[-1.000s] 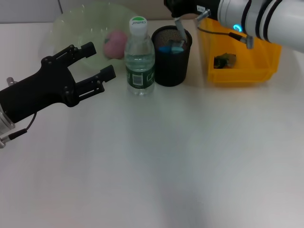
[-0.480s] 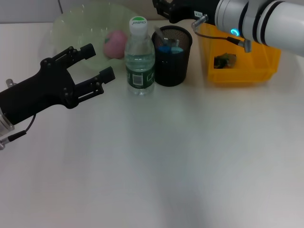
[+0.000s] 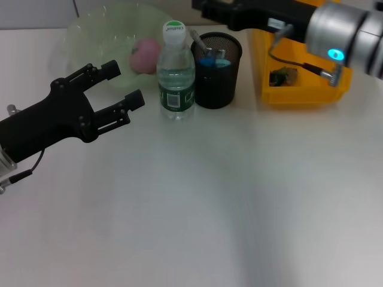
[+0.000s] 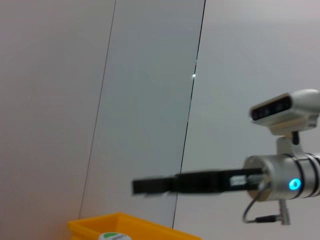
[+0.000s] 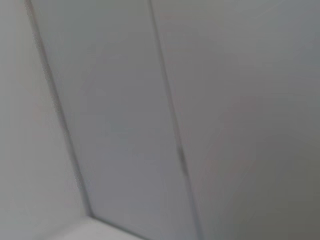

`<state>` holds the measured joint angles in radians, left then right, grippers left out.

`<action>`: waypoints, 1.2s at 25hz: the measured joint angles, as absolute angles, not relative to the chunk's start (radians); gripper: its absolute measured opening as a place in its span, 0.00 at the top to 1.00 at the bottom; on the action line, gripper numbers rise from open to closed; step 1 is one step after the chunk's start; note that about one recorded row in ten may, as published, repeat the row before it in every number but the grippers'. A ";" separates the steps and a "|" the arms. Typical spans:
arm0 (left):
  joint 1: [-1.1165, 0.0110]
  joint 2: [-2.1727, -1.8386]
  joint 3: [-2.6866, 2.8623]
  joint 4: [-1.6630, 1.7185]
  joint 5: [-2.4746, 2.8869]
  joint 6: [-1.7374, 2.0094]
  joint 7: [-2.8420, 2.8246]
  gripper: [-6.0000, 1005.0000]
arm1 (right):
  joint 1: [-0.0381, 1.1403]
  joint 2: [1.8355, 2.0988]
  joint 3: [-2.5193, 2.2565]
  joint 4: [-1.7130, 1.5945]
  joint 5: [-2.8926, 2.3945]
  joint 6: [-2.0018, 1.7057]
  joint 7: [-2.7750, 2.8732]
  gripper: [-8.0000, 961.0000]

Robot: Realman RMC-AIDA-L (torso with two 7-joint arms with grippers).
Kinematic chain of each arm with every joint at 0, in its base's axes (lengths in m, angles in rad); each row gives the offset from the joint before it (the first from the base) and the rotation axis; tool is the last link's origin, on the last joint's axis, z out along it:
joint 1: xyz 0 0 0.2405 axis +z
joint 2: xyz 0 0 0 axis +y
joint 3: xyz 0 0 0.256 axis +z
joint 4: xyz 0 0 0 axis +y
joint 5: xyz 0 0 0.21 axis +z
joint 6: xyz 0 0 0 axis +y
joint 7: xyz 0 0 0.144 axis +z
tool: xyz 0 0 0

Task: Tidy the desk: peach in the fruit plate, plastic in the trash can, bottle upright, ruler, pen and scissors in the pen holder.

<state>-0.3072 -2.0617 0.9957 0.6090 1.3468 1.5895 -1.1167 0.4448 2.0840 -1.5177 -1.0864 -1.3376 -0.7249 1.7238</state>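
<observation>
We take the pen holder (image 3: 216,70) as reference. Bottle (image 3: 176,72) stands upright just beside it on its left. Peach (image 3: 143,55) sits in the fruit plate (image 3: 90,36), beyond the bottle. Yellow trash can (image 3: 302,89) is just right of the holder, a dark scrap inside. Pen and blue handles poke out of the holder. Left gripper (image 3: 122,86) hangs left of the bottle, jaws spread, empty. Right gripper (image 3: 206,7) is above the holder's back rim; we can't tell its jaw state.
</observation>
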 joint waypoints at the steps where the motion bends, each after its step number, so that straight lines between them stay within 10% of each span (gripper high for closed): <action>1: -0.306 -2.062 0.996 0.609 1.347 1.591 -1.117 0.20 | 0.432 2.084 -1.490 -1.063 -1.272 -0.793 1.672 0.36; 16: -0.281 -2.061 1.013 0.581 1.394 1.670 -1.103 0.20 | 0.337 2.055 -1.111 -0.687 -1.265 -1.595 1.211 0.27; 30: -0.289 -2.067 1.039 0.583 1.564 1.764 -1.030 0.20 | 0.217 2.079 -1.106 -0.736 -1.543 -1.816 1.070 0.23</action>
